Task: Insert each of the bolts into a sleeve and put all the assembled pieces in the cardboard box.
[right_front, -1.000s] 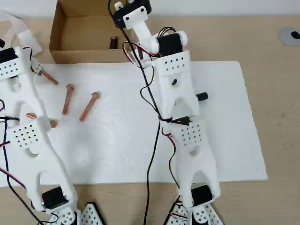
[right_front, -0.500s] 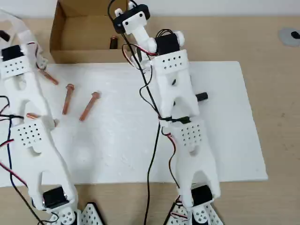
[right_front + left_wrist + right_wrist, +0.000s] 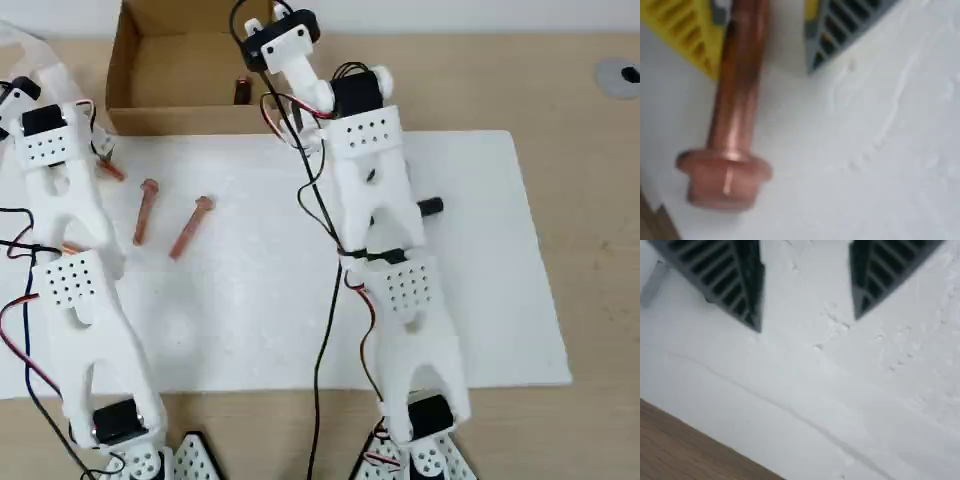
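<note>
Copper bolt (image 3: 732, 125) inside spread left tool (image 3: 764, 67), right tool (image 3: 807, 320) spread above foam (image 3: 840, 405)

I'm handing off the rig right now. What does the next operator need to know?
Left gripper open, straddling a bolt on the foam pad.
Right gripper open and empty over the pad's edge.
A second bolt and a third bolt lie loose on the pad; a black sleeve lies beside the right arm.
One dark piece is in the cardboard box.
Left: sleeve the bolts, box them.
</note>
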Robot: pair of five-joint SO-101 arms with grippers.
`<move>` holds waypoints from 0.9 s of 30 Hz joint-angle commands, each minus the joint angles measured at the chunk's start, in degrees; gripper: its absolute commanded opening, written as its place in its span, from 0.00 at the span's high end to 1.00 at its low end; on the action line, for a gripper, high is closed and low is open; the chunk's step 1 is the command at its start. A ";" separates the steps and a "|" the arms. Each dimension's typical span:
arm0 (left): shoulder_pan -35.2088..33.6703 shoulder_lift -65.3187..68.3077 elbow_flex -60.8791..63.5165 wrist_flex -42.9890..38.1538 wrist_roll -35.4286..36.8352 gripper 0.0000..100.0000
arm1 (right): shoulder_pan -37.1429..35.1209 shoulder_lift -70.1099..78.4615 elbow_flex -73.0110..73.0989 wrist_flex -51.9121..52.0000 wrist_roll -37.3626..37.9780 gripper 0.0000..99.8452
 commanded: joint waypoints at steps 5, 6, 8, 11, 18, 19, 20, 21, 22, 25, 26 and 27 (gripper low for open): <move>-2.20 0.40 -0.88 4.57 0.26 0.99 | 0.66 -5.14 0.13 0.97 0.26 0.85; -2.37 0.40 -0.88 5.36 0.26 1.00 | 0.66 -5.14 0.13 0.97 0.26 0.85; -2.90 0.31 -1.05 7.30 0.00 0.99 | 0.66 -5.14 0.13 0.97 0.26 0.85; -3.43 0.31 -5.71 13.63 -0.62 0.99 | 0.66 -4.97 0.13 0.97 0.18 0.85; -5.10 -4.09 -12.40 20.13 -3.78 1.00 | 0.66 -4.88 0.13 0.97 0.26 0.85; -5.36 -6.11 -10.29 20.13 -3.96 1.00 | 0.66 -4.88 0.13 0.97 0.26 0.85; -5.45 -8.22 -7.38 20.13 -4.48 1.00 | 0.66 -4.88 0.13 0.97 0.26 0.85; -5.36 -10.51 -4.13 20.13 -5.45 1.00 | 0.66 -4.88 0.22 0.97 0.35 0.85; -5.10 -12.97 -0.44 20.13 -6.95 1.00 | 0.66 -4.88 0.22 0.97 0.35 0.85; -4.04 -19.03 11.52 19.87 -9.85 1.00 | 0.66 -4.88 0.22 0.97 0.35 0.85; -3.96 -20.26 14.68 19.78 -10.20 1.00 | 0.66 -4.88 0.22 0.97 0.44 0.85; -3.87 -20.88 17.14 19.60 -10.20 0.99 | 0.66 -4.88 0.22 0.97 0.44 0.85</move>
